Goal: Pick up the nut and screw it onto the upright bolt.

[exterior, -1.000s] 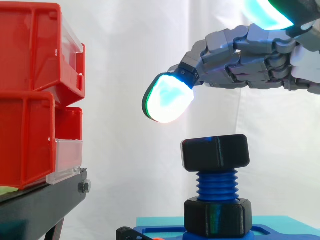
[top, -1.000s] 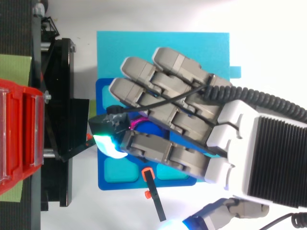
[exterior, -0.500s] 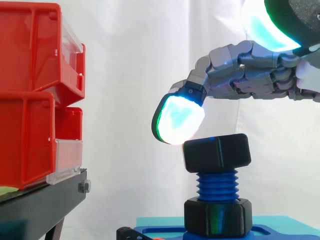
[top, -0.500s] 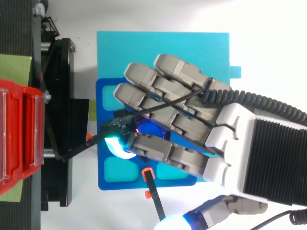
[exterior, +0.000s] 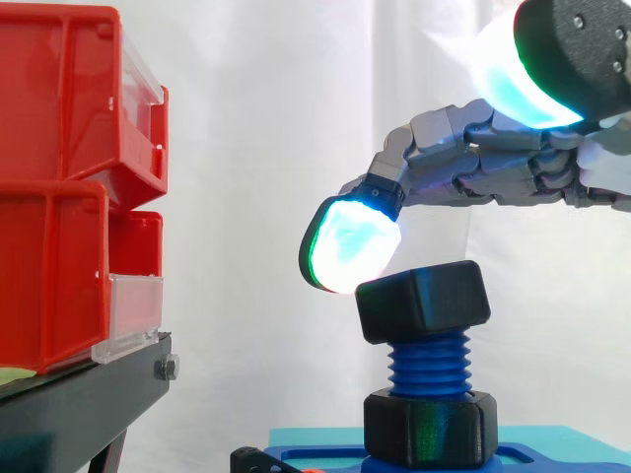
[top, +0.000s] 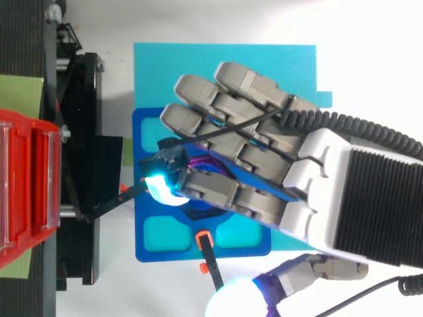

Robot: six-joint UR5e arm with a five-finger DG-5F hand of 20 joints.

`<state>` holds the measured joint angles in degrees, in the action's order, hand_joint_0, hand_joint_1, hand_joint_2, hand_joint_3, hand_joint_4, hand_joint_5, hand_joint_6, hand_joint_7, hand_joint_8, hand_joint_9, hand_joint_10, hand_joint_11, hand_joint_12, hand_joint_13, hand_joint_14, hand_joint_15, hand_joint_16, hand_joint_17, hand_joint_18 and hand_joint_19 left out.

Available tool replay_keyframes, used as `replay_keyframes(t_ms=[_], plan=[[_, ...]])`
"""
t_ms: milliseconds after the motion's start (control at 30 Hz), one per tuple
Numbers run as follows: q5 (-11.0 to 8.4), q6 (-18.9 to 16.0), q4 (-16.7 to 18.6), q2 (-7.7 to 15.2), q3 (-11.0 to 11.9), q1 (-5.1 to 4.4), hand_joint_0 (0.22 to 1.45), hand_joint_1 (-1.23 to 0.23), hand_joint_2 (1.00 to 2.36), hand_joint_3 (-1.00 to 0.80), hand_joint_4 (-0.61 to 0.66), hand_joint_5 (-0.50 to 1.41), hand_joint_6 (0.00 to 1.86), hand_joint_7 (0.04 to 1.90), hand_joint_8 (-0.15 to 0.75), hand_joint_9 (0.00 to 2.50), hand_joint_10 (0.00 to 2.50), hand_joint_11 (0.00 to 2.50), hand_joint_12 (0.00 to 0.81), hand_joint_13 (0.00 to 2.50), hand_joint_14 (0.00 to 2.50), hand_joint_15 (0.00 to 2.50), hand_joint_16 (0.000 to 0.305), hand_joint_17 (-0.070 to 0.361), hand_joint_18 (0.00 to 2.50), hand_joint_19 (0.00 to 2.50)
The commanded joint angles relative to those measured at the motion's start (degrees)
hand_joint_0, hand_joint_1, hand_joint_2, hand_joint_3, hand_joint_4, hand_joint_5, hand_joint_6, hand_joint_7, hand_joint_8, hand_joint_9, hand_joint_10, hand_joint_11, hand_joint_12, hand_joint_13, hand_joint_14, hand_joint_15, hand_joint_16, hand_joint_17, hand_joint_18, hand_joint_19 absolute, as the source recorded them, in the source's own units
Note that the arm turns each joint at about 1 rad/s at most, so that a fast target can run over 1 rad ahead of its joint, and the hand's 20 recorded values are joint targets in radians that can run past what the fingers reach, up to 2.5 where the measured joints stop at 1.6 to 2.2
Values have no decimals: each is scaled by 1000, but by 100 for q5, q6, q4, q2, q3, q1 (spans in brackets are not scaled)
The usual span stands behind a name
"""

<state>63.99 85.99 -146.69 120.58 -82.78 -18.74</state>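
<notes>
The black plastic nut [exterior: 424, 302] sat slightly tilted on top of the blue threaded upright bolt [exterior: 428, 363], above a black hexagonal collar [exterior: 430, 426] at the bolt's foot. The grey robot hand [exterior: 493, 177] hung over it, open, with fingers extended. One glowing cyan-white fingertip [exterior: 347, 246] touched the nut's upper left edge. Stacked red plastic bins [exterior: 59, 197] stood well apart on the left.

Black nut [exterior: 424, 301], blue bolt [exterior: 429, 363], red bins [exterior: 59, 197] — grey fingers [exterior: 463, 163], cyan-white pads [exterior: 347, 246], white curtain [exterior: 246, 118].
</notes>
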Motion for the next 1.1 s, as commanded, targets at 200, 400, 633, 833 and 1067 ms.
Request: replay_keyframes(t_ms=[200, 400, 633, 833, 1067], plan=[[122, 6, -62, 0, -1, 116, 428, 78, 1000, -500, 240, -119, 503, 1104, 279, 270, 0, 0, 390, 138, 0, 0, 49, 110, 0, 0], [193, 6, -62, 0, -1, 177, 430, 69, 1000, -500, 236, -107, 502, 1193, 284, 287, 0, 0, 387, 156, 0, 0, 48, 108, 0, 0], [351, 6, -97, 0, -1, 283, 437, 42, 1000, -500, 238, -92, 500, 1276, 291, 329, 0, 0, 379, 198, 0, 0, 46, 104, 0, 0], [518, 6, -106, 0, -1, 406, 446, -8, 1000, -500, 238, -74, 500, 1327, 293, 377, 0, 0, 369, 236, 0, 0, 44, 99, 0, 0], [659, 6, -132, 0, -1, 511, 467, -78, 1000, -500, 222, -47, 516, 1381, 297, 504, 0, 0, 344, 333, 0, 0, 38, 86, 0, 0]])
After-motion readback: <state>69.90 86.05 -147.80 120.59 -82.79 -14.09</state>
